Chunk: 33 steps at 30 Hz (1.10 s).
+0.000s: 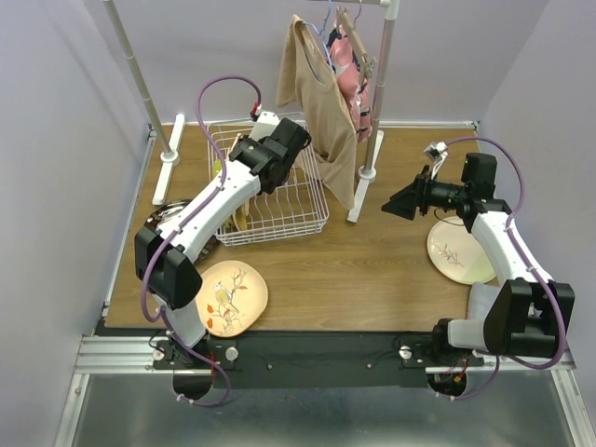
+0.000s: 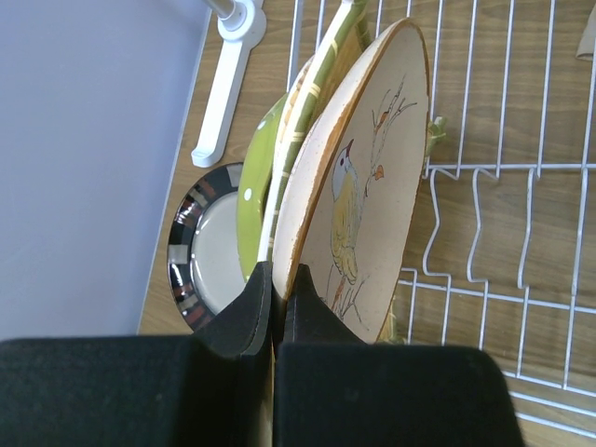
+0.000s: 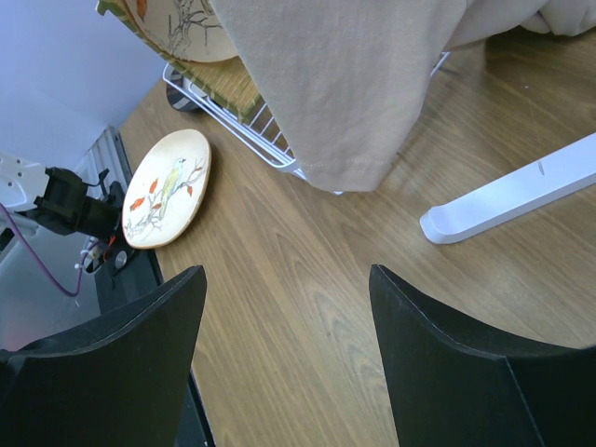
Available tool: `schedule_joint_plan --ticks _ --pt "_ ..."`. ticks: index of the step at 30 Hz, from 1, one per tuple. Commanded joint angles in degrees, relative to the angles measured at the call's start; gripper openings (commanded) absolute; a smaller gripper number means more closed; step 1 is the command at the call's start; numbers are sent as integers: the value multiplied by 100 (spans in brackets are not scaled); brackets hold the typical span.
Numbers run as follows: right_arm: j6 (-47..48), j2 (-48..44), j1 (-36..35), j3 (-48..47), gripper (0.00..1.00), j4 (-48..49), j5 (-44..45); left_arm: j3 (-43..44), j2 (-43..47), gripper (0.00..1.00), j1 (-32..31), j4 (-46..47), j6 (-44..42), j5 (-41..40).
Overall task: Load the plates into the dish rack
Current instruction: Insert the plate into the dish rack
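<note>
At the rack's [image 1: 279, 219] left end, the left tool [image 2: 277, 275] is clenched on the near rim of a peach bird plate [image 2: 372, 186], which stands on edge among the wires. Close against that plate's left face stands a green-striped plate [image 2: 303, 112], then a lime plate [image 2: 251, 182]. Whether these two touch cannot be told from the wrist view.

Outside the rack, to its left, a dark-rimmed plate [image 2: 191, 251] lies flat on the bench [image 1: 372, 270]. A second bird plate [image 1: 231, 296] lies flat near the left arm's base. A cream plate [image 1: 452, 251] with a painted twig lies beside the right arm.

The right tool [image 3: 286, 279] hangs above bare bench, released and holding nothing, well apart from the rack. A tan top [image 1: 326, 112] on the clothes rail [image 1: 381, 93] hangs across the rack's right end in the top view.
</note>
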State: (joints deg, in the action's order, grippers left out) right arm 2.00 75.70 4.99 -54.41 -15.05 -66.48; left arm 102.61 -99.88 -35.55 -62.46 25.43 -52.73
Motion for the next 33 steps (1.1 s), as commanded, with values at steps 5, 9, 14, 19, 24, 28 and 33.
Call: schedule_joint_plan --ticks 5,9,14,19,24,28,33 --pt "20 -38 37 27 79 20 100 -109 -129 0 -22 57 24 -151" --pt "29 -47 72 36 79 19 100 -232 -216 0 -22 128 6 -53" --pt "20 -47 81 27 79 19 74 -364 -234 0 4 339 -64 131" --pt "20 -64 81 36 79 11 74 -584 -287 0 48 594 -179 404" --pt "20 -64 98 27 79 19 74 -663 -296 0 66 665 -179 474" --pt "20 -56 98 27 79 19 65 -742 -252 0 118 708 -214 571" --pt "29 -47 98 36 79 19 74 -926 -225 3 145 726 -214 729"
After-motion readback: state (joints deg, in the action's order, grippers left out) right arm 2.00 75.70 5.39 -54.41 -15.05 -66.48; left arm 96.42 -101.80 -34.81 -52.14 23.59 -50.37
